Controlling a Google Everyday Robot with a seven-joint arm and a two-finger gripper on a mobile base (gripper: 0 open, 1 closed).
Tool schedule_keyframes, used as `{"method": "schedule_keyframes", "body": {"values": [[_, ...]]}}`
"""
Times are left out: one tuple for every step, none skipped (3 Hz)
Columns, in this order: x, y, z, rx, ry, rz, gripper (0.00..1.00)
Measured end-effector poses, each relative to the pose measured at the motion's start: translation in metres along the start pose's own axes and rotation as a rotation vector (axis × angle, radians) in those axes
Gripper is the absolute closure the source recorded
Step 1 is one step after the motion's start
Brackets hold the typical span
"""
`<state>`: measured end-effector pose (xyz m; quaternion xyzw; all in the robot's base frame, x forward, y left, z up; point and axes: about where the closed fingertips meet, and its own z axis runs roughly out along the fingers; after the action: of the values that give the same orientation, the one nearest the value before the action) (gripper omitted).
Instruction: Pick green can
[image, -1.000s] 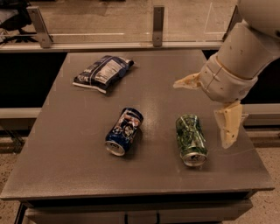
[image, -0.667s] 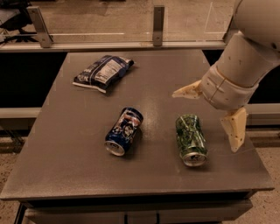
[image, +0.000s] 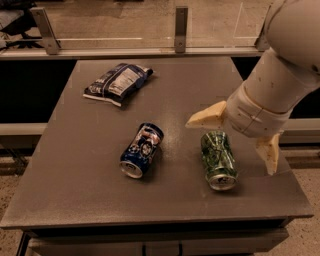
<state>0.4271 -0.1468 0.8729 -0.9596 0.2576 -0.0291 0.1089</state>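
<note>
Two fingers (image: 207, 119) of the gripper (image: 231, 147) spread wide, empty — lower squarely astride the green can (image: 218, 159) before closing.

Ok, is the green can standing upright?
No, the green can lies on its side on the table, with the open pincer spread over its far end.

white rounded arm (image: 285, 75); claw (image: 230, 148), cream wedge fingers (image: 210, 117), over grey table (image: 75, 200).
</note>
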Motion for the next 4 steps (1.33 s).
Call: {"method": "schedule_keyframes", "body": {"values": [[-0.011, -0.010, 0.013, -0.005, -0.005, -0.152, 0.00], [-0.018, -0.016, 0.028, -0.023, -0.016, -0.231, 0.18], [-0.017, -0.015, 0.039, -0.033, -0.041, -0.258, 0.42], [-0.023, -0.017, 0.030, 0.015, -0.084, -0.272, 0.64]]}}
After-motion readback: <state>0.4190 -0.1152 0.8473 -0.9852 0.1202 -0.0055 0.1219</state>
